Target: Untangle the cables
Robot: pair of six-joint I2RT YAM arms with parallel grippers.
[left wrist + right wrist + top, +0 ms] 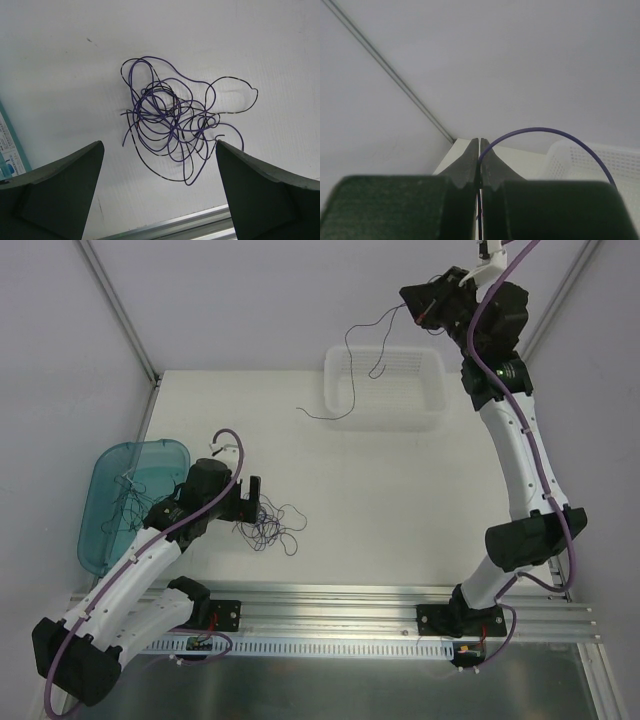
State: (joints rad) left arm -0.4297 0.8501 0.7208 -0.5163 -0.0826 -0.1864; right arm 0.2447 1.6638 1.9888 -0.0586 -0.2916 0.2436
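A tangled clump of thin purple and black cables (268, 527) lies on the white table near its front edge; in the left wrist view the clump (170, 120) sits just ahead of the fingers. My left gripper (252, 498) (159, 145) hovers over it, open wide with nothing between its fingers. My right gripper (407, 303) (480, 142) is raised high at the back right, shut on a single purple cable (540, 129). That strand (348, 360) hangs down past the white basket, its end dangling in the air.
A white perforated basket (438, 400) (600, 160) stands at the back right. A teal tray (105, 535) at the left edge holds a few loose cables (128, 495). An aluminium rail (340, 605) (190, 222) runs along the near edge.
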